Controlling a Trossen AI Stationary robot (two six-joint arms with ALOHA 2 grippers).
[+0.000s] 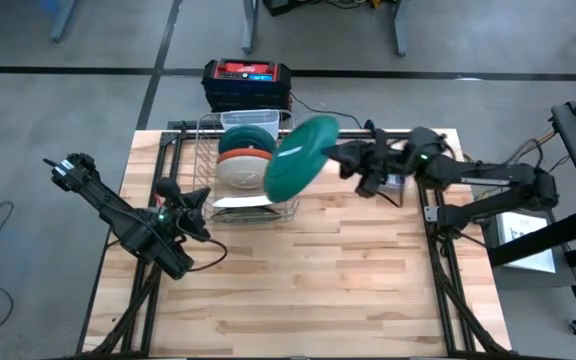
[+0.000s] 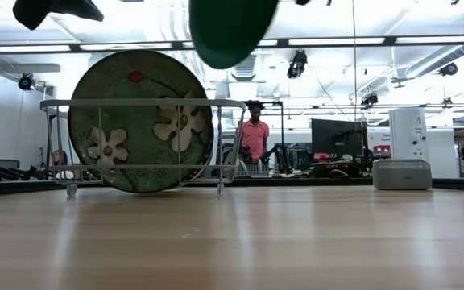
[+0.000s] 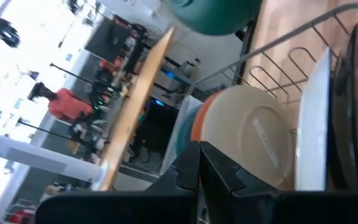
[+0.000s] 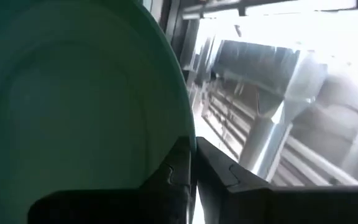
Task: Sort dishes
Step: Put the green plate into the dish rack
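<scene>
A silver wire rack [image 1: 230, 172] stands at the table's far middle. In it stand on edge a dark teal-green dish [image 1: 249, 126], an orange one [image 3: 197, 122], a cream one [image 3: 261, 138], a white plate [image 3: 312, 124] and a large dark green flowered plate [image 2: 139, 121]. My right gripper [image 1: 342, 156] is shut on a dark teal-green plate [image 1: 299, 158], which it holds up over the rack's right end. My left gripper [image 1: 198, 205] is shut and empty at the rack's near left corner; in its wrist view [image 3: 197, 167] it faces the racked dishes. My right gripper pinches the teal-green plate's rim [image 4: 183, 132] between its two fingers, one on each face. The fingers come level from the table's right side. The plate is lifted clear, tilted, above the rack's right end; it also shows at the top of the low view [image 2: 232, 28].
A red-and-black box [image 1: 247, 82] sits beyond the table's far edge. A small grey device [image 2: 403, 174] stands at the right. A person in a red shirt [image 2: 254, 135] stands in the room behind. Bare wood [image 1: 318, 280] lies in front of the rack.
</scene>
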